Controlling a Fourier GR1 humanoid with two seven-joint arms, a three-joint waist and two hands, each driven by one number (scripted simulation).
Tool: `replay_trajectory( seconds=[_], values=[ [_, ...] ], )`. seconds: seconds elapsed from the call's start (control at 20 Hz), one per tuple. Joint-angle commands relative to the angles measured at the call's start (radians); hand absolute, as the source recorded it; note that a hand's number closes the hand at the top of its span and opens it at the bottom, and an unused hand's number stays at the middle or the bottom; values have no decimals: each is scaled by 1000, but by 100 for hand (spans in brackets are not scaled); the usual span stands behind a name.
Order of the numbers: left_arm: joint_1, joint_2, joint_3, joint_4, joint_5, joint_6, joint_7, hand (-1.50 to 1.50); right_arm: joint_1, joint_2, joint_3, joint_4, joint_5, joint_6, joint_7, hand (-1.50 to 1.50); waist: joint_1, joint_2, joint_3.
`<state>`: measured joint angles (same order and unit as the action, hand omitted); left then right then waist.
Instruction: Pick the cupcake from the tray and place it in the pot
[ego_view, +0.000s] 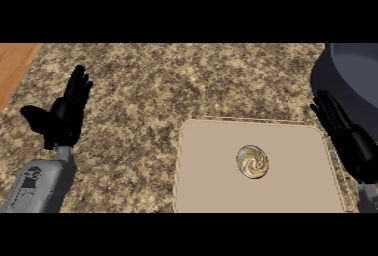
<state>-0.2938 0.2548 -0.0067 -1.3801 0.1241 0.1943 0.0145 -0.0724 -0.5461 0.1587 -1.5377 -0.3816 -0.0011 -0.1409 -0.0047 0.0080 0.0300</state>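
A cupcake (252, 161) with swirled cream frosting sits near the middle of a beige tray (214, 190) on the granite counter. At the upper right edge stands a dark grey pot (347, 75), only partly in view. My right hand (347, 132) is open with straight fingers, along the tray's right side in front of the pot, apart from the cupcake. Far to the left, my left hand (63, 115) is open with fingers up over the counter.
The granite counter (170, 85) spreads around the tray. A wooden surface (16, 62) shows at the upper left corner.
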Motion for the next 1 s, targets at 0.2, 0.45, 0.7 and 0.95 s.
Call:
replay_trajectory(
  seconds=[0.2,0.45,0.7,0.95],
  values=[
    [4,62,40,-149,4,12,127,0,-242,26,-115,285,-6,123,-186,150,40,-5,-28],
    [77,34,36,-190,45,-7,153,0,-203,57,-59,443,281,-75,-415,-150,37,-3,-28],
    [73,16,48,-187,35,6,155,0,-230,69,-106,525,250,57,-668,-150,16,-5,-29],
    [150,33,88,-163,55,-58,77,0,-212,-24,-54,271,284,123,-424,-150,3,-10,-32]
  ],
)
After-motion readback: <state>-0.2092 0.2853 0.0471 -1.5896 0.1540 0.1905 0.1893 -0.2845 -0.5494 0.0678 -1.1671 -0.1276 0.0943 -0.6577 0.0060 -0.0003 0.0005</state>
